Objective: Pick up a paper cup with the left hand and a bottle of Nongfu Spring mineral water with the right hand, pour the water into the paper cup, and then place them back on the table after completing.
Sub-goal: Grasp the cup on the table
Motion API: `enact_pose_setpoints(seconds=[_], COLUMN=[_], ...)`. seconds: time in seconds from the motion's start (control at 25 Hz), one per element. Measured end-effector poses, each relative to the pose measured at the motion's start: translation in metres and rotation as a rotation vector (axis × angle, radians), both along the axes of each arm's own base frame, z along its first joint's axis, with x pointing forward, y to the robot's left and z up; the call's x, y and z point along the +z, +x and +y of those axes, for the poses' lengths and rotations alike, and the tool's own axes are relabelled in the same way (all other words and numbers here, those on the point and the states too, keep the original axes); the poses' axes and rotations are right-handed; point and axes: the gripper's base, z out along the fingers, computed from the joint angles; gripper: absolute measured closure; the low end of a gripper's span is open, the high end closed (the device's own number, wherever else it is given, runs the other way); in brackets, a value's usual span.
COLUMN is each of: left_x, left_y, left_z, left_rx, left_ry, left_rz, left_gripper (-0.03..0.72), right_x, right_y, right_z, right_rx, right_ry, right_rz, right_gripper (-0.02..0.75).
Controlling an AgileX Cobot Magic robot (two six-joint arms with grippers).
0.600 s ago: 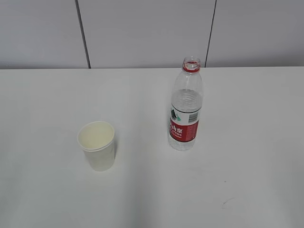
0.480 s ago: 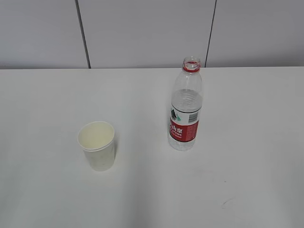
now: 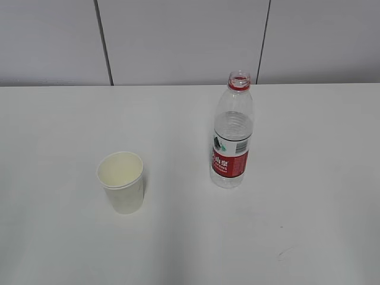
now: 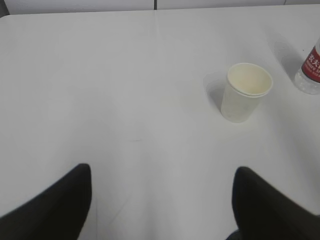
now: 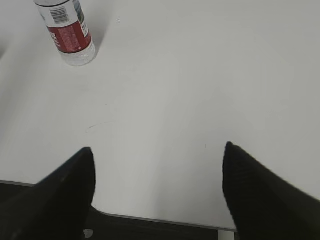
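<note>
On the left half of the desk [image 3: 53,136] I see the paper cup [image 3: 122,181], upright, mouth up. My left hand [image 4: 162,200] is released, holding nothing, low near the front edge; the cup lies ahead of it and to its right, well apart. The bottle [image 3: 233,133] stands upright to the right of the cup, uncapped, its long axis vertical, the water [image 3: 233,129] reaching to about its shoulder. My right hand [image 5: 157,187] is also released, above the front edge; the bottle lies ahead and to its left. Each hand is nearer to its own thing.
</note>
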Motion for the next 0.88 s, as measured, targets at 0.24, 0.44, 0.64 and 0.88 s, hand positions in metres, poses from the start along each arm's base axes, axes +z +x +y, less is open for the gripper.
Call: enact_pose_setpoints(seconds=[0.24, 0.44, 0.64, 0.88], left_x=[0.0, 0.0, 0.0, 0.0], left_y=[0.0, 0.0, 0.0, 0.0002], left_z=[0.0, 0.0, 0.0001, 0.0017], left_rx=[0.0, 0.0, 0.001, 0.012], left_ry=[0.0, 0.0, 0.001, 0.017], left_rz=[0.0, 0.0, 0.0, -0.001], left_gripper=[0.155, 0.155, 0.155, 0.155], right_x=[0.0, 0.0, 0.0, 0.0], right_y=[0.0, 0.0, 0.0, 0.0], right_z=[0.0, 0.0, 0.0, 0.0], right_rx=[0.0, 0.0, 0.0, 0.0], right_ry=[0.0, 0.0, 0.0, 0.0], right_rz=[0.0, 0.0, 0.0, 0.0], right_gripper=[0.15, 0.15, 0.15, 0.15])
